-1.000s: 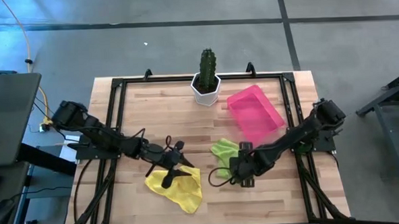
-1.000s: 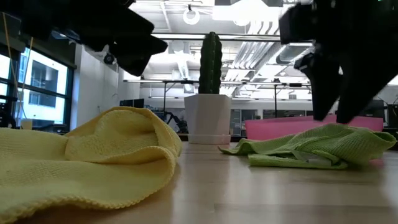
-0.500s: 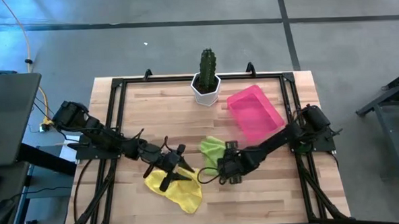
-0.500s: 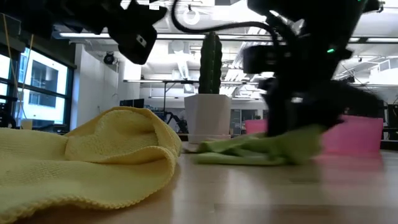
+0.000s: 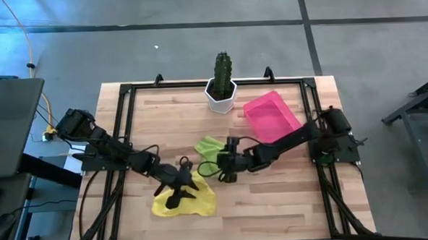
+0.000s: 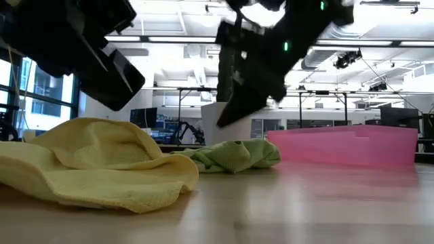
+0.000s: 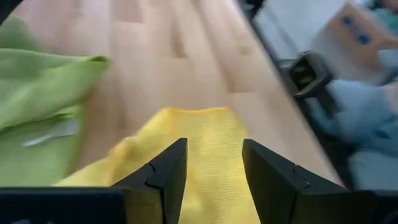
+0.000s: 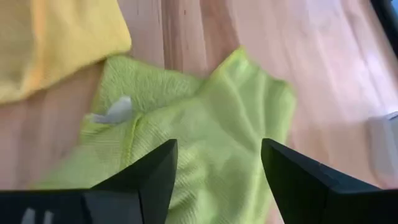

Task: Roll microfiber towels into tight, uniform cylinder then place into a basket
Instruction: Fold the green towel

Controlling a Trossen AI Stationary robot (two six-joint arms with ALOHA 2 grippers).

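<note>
Progress: we count no towel rolled | yellow towel (image 5: 186, 199) rumpled, near-left, under left gripper (image 5: 179, 186), jaws parted, empty | lime green towel (image 5: 209, 149) bunched mid-table, beside right gripper (image 5: 225, 163), jaws wide, empty | pink basket (image 5: 273, 119) far-right, holding nothing | rolling, placing left.

Bench (image 5: 290, 203): light wood planks, black metal frame along the edges. White hexagonal pot (image 5: 221, 95) with a green cactus (image 5: 222, 67) stands upright at the far edge, near the middle. Floor (image 5: 196, 48) around the bench: grey concrete with dark seams. Yellow cable (image 5: 24, 38) runs across the floor at far left.
</note>
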